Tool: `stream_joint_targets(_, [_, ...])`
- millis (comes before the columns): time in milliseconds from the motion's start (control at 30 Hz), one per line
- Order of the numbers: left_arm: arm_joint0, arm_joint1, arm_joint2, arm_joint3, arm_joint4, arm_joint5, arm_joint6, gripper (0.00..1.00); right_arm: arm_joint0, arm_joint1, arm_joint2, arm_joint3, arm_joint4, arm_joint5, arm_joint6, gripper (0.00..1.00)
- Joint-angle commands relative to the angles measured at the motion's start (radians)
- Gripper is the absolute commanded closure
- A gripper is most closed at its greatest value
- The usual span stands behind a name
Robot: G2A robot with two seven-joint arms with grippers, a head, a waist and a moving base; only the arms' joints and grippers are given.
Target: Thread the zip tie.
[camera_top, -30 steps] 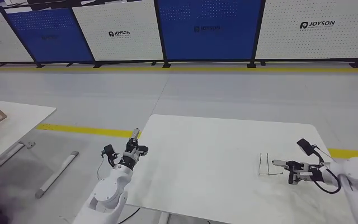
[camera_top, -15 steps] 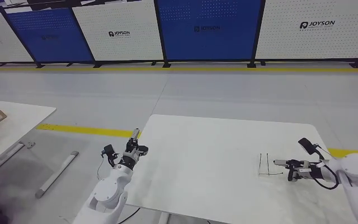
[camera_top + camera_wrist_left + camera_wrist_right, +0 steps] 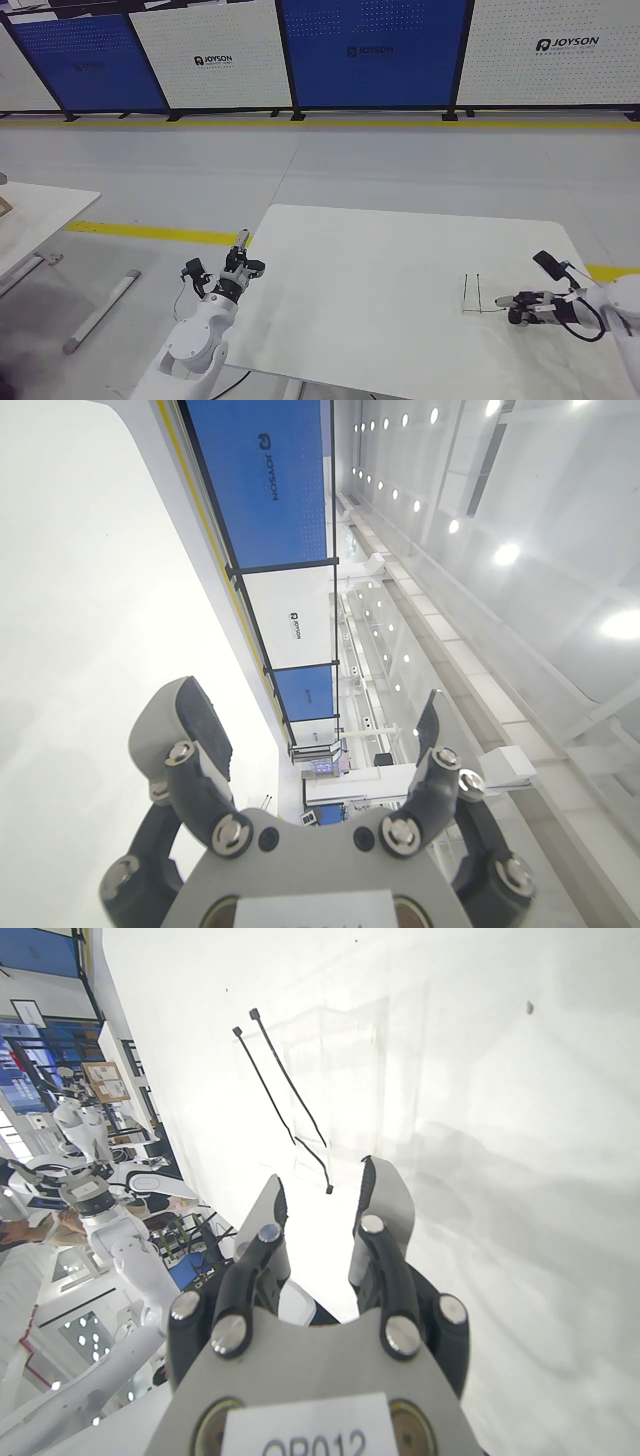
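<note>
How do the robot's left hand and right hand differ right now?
The left hand sits at the table's left edge, far from the zip ties, while the right hand is low over the table right beside them. The left hand is opened wider than the right hand. Both are open and hold nothing.

The left gripper (image 3: pixel 310 700) has its jaws standing wide apart, one finger (image 3: pixel 205 725) turning its black ribbed pad into sight, the other seen edge-on. It points along beside the white table (image 3: pixel 75 575), whose long edge runs off toward the far wall. Past that edge a yellow floor line (image 3: pixel 200 515) lies at the foot of a row of black-framed pegboards: a blue panel (image 3: pixel 265 485), then a white panel (image 3: pixel 295 625), then blue again. Round ceiling lights (image 3: pixel 505 552) glow on the pale ceiling
</note>
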Motion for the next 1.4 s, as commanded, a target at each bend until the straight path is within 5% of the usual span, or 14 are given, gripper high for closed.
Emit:
stream_joint_targets(0, [0.0,0.0,0.0,0.0,0.0,0.0,0.0,0.0,0.002,0.001,-0.003,0.002,0.002,-0.001,0.002,0.69])
stream_joint_targets(633, [0.0,0.0,0.0,0.0,0.0,0.0,0.0,0.0,0.037,0.003,-0.044,0.044,0.016,-0.007,0.012,0.81])
stream_joint_targets(800, [0.0,0.0,0.0,0.0,0.0,0.0,0.0,0.0,0.045,0.003,-0.054,0.055,0.019,-0.009,0.005,1.0])
stream_joint_targets(1167, [0.0,0.0,0.0,0.0,0.0,0.0,0.0,0.0,0.049,0.014,-0.045,0.045,0.022,-0.012,0.002,1.0])
stream_joint_targets(1367, [0.0,0.0,0.0,0.0,0.0,0.0,0.0,0.0,0.016,0.037,0.023,-0.012,0.029,-0.014,-0.029,1.0])
